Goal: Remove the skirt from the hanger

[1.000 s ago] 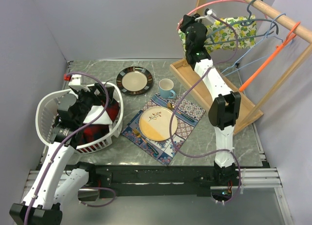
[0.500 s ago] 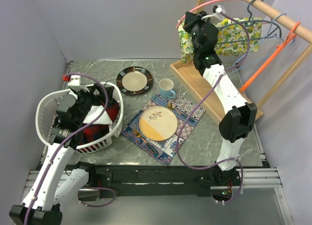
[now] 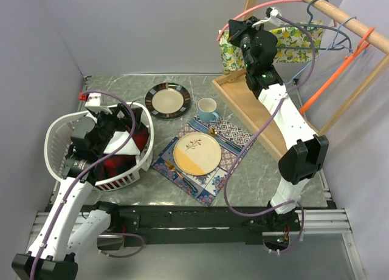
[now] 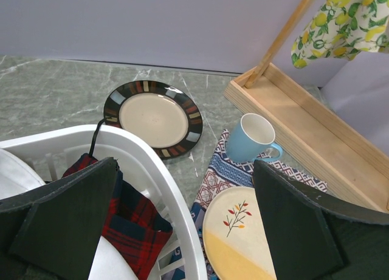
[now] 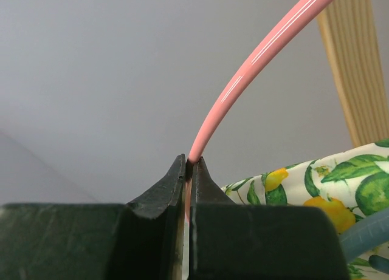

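The skirt (image 3: 295,40), white cloth with lemons and green leaves, hangs in the upper right of the top view, under the wooden rail (image 3: 343,17), and it does not touch the table (image 3: 121,88). A pink hanger (image 3: 243,16) bends in an arc over the left end of the skirt; which hanger carries the skirt I cannot tell. The right pincer (image 3: 235,30) is at this left end. In the right wrist view its two fingers are pressed together on the pink wire, with almost no gap between them, and the skirt shows just beside them at the lower right. Below the skirt lies the long wooden base (image 3: 243,95) of the rack. To the left of it on the table are a blue mug (image 3: 207,109), a dark-rimmed plate (image 3: 168,100) and a yellow plate (image 3: 197,153) on a patterned mat (image 3: 234,137). At the far left the left pincer (image 4: 182,225) hangs over a white basket (image 3: 58,137) with its fingers wide apart, holding nothing; a red checked cloth (image 4: 137,222) lies in the basket.
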`<control>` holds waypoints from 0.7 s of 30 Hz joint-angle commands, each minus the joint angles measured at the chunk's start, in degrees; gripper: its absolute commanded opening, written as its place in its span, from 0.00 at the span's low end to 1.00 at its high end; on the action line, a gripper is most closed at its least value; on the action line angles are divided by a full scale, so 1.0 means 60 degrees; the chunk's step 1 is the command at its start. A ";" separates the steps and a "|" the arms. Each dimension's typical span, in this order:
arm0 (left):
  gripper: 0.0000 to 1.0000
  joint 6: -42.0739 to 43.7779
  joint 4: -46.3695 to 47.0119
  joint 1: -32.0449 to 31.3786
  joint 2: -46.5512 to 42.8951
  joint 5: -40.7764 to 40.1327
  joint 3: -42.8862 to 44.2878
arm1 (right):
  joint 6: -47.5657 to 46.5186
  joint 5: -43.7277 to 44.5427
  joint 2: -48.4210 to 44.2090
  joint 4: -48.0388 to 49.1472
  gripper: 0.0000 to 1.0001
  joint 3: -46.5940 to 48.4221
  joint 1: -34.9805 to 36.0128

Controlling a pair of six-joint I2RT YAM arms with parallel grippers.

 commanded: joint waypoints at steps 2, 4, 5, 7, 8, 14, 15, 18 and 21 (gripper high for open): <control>0.99 0.0079 0.0438 0.0010 0.0059 0.0273 -0.0026 | -0.0551 -0.1195 -0.1244 0.0380 0.00 -0.0164 0.0336; 0.99 0.0108 0.0423 0.0010 0.0073 0.0361 -0.0012 | -0.0610 -0.1269 -0.1435 0.0233 0.00 -0.0412 0.0483; 0.99 0.0123 0.0409 0.0010 0.0073 0.0362 -0.0012 | -0.0610 -0.1501 -0.1654 0.0218 0.00 -0.0515 0.0542; 0.99 0.0167 0.0452 0.0010 0.0059 0.0434 -0.0012 | -0.0566 -0.1664 -0.1889 0.0116 0.00 -0.0763 0.0673; 0.99 0.0211 0.0467 0.0010 0.0030 0.0449 -0.0026 | -0.0537 -0.1853 -0.2093 0.0057 0.00 -0.0823 0.0718; 0.99 0.0430 0.1022 0.0010 0.0014 0.1544 -0.0246 | 0.0222 -0.2514 -0.3147 0.0188 0.00 -0.1891 0.1039; 0.99 0.0445 0.1125 -0.0004 0.0029 0.1737 -0.0304 | 0.0268 -0.2732 -0.3266 0.0232 0.00 -0.2038 0.1084; 0.99 0.0431 0.1301 -0.0019 0.0132 0.2046 -0.0247 | 0.0342 -0.2880 -0.3764 0.0159 0.00 -0.2405 0.1362; 0.98 0.0299 0.1710 -0.0019 0.0176 0.2628 -0.0202 | 0.0547 -0.3056 -0.4335 0.0188 0.00 -0.2829 0.1552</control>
